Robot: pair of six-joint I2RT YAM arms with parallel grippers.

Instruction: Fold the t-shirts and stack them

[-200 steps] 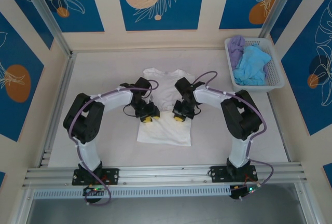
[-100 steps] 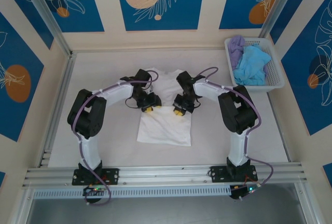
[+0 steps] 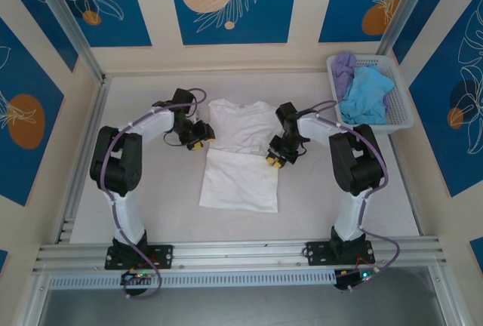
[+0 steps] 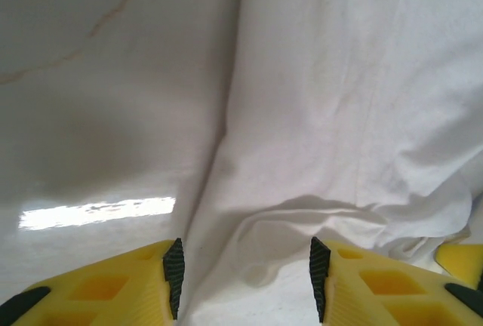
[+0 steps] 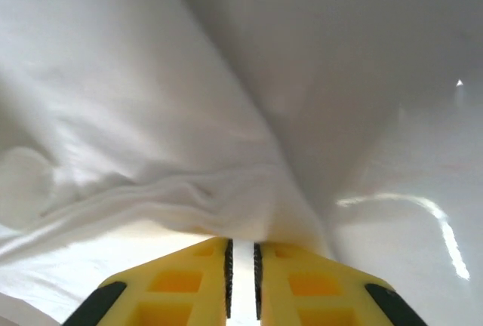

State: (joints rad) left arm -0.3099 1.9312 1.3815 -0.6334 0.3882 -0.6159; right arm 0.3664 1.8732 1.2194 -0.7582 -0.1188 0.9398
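T-shirts: white t-shirt (image 3: pixel 241 179) lies flat at centre of surface (image 3: pixel 151 190), collar toward the far wall, outline roughly rectangular. A crosswise crease line runs across its middle, level with both claws.

Left claw (image 3: pixel 198 143) sits at the shirt's left edge, just above the crease. In the left wrist view its yellow fingers (image 4: pixel 113 288) with black pads stand clearly apart. The shirt's edge (image 4: pixel 339 115) runs up between them, bare surface (image 4: pixel 90 77) to the left of it. Cloth is rumpled just ahead of the tips, and nothing is clamped.

Right claw (image 3: pixel 273 160) sits at the shirt's right edge, near the crease. In the right wrist view the pads are almost together with only a thin slit between them (image 5: pixel 241 254). A bunched ridge of white cloth (image 5: pixel 151 77) lies right at the tips. Can't tell whether any cloth is pinched in the slit. Bare surface (image 5: pixel 423 152) is off to the right.

Far right corner holds a white basket (image 3: pixel 400 124), well apart from the white shirt. It contains the light blue t-shirt (image 3: pixel 366 96), crumpled, with the lavender t-shirt (image 3: pixel 345 66) behind it, both unfolded.
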